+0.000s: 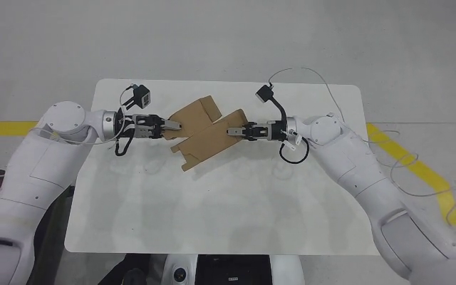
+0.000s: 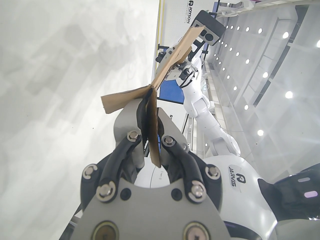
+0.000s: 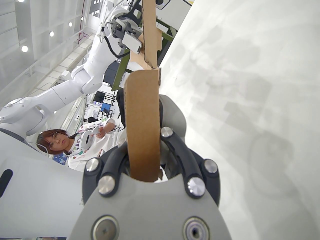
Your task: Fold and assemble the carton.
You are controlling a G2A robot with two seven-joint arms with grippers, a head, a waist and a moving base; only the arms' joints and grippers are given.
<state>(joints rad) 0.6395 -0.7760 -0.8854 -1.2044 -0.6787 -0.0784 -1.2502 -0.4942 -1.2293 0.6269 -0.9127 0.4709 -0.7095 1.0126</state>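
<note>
A flat brown cardboard carton [image 1: 206,132] hangs above the middle of the white table [image 1: 214,214], held between both arms. My left gripper [image 1: 174,127] is shut on the carton's left edge; in the left wrist view the cardboard [image 2: 153,123] sits edge-on between the black fingers [image 2: 141,116]. From the right, my right gripper [image 1: 231,132] is shut on the opposite flap. The right wrist view has that flap [image 3: 143,126] clamped in the jaws, with the rest of the carton [image 3: 149,26] running away toward the other arm.
The table's front half lies below the carton. A loose cable [image 1: 313,78] arcs over the table's back right corner. Yellow floor tape [image 1: 410,164] runs beside the table on the right.
</note>
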